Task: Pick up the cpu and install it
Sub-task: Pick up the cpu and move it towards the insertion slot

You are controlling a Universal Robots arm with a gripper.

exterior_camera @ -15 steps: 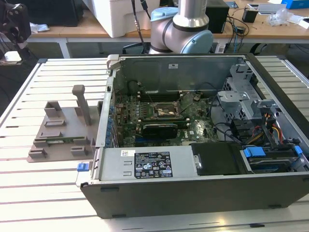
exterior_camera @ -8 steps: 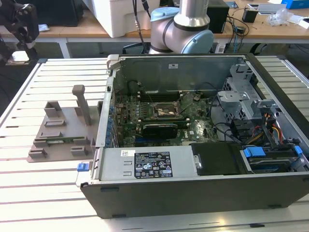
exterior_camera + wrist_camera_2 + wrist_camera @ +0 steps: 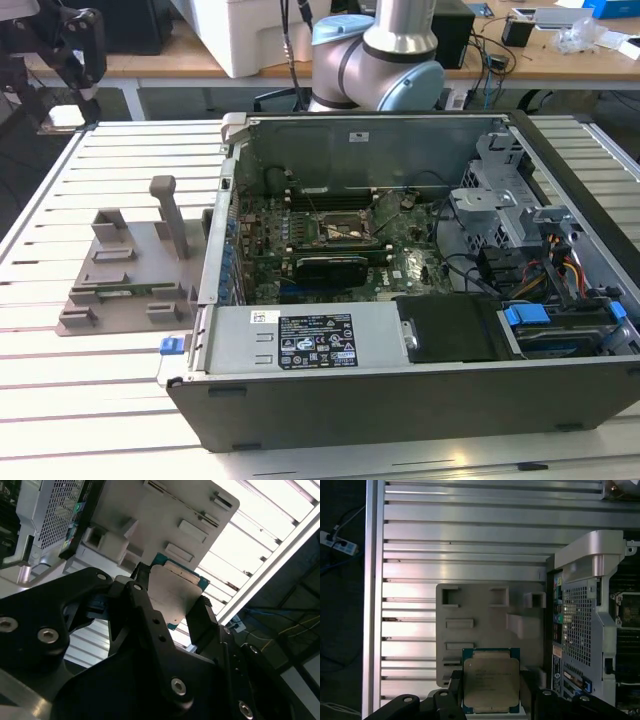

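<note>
A slatted metal surface (image 3: pixel 100 400) fills the scene, with desks and cables beyond it. At the exterior view's far left, the black gripper (image 3: pixel 60 90) hangs over the corner of the surface. Nearer and to the right lies a grey moulded holder (image 3: pixel 130 270) with slots and an upright post. Right of that stands the open computer case (image 3: pixel 400 400), its board and empty socket (image 3: pixel 335 230) exposed, and the arm's base (image 3: pixel 385 60) is behind it.

In both wrist views the fingers (image 3: pixel 200 622) are clenched on the cpu (image 3: pixel 491 682), one on each side edge, holding it in the air above the holder. The first wrist view looks down on its silvery-grey metal top, with the case's perforated rear wall (image 3: pixel 577 625) to one side. The second wrist view shows the cpu at a slant, with its green rim showing.
</note>
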